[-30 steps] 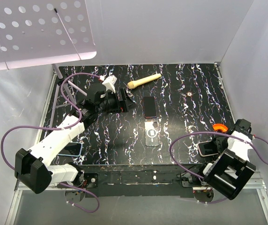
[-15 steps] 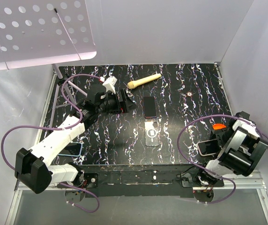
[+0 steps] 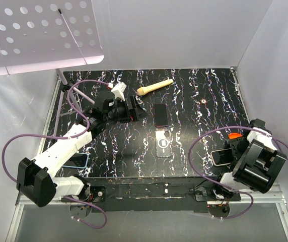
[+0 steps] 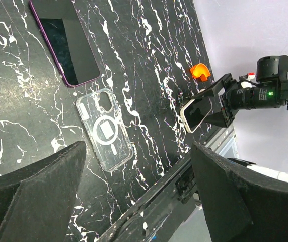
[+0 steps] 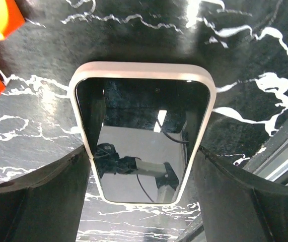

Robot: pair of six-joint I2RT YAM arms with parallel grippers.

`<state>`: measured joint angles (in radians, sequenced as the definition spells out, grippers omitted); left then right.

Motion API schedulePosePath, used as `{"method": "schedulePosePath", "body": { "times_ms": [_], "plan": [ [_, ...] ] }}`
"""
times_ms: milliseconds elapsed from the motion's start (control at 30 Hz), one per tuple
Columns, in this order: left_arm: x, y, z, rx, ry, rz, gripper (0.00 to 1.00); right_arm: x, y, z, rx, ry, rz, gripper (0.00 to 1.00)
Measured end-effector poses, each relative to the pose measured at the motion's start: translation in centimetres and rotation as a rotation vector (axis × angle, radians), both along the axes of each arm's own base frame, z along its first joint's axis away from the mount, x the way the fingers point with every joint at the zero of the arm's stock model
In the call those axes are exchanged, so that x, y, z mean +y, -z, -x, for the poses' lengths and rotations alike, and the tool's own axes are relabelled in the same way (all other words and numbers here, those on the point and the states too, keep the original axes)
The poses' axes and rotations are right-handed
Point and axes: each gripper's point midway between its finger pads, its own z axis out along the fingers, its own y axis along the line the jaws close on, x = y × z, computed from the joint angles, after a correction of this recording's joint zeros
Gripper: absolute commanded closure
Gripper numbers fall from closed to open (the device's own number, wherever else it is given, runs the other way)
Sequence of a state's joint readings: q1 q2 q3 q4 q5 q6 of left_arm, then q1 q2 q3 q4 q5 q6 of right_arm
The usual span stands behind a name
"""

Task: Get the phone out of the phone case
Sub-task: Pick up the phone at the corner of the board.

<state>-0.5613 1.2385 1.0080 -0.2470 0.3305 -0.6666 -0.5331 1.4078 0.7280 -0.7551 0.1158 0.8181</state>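
A phone in a pale beige case [image 5: 143, 136] sits between the fingers of my right gripper [image 5: 143, 166], both fingers pressing its long edges. It is near the table's front right [image 3: 220, 158]. The left wrist view shows this phone [image 4: 195, 112] still down on the table. My left gripper [image 3: 134, 108] hovers open at the back left of the table, nothing between its fingers [image 4: 58, 176]. A bare purple-edged phone [image 3: 159, 115] lies mid-table, with an empty clear case [image 3: 163, 142] just in front of it.
An orange piece [image 3: 234, 136] lies just behind the right gripper. A wooden pestle-shaped tool [image 3: 155, 86] lies at the back. A blue-cased phone [image 3: 77, 161] rests at the front left edge. A white perforated panel [image 3: 38, 35] overhangs the back left corner.
The right arm has swung round at the front right, and its jaws have narrowed onto the beige-cased phone, which shifted slightly left. The left arm has barely moved.
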Motion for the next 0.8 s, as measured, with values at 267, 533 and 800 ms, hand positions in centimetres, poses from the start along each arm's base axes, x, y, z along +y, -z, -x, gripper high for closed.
{"method": "schedulePosePath", "body": {
  "times_ms": [267,533,800],
  "plan": [
    [-0.3,0.1,0.2,0.011,0.007,0.004,0.16,0.5,-1.6,1.6,-0.048,0.024,0.062,0.99],
    [-0.8,1.1,0.1,0.039,0.019,-0.008,0.16,0.1,-4.8,2.0,-0.173,0.038,0.164,0.99],
    [-1.6,0.7,0.4,0.060,0.048,0.027,0.17,2.4,-7.9,-0.1,-0.386,-0.190,0.200,0.99]
  ]
}}
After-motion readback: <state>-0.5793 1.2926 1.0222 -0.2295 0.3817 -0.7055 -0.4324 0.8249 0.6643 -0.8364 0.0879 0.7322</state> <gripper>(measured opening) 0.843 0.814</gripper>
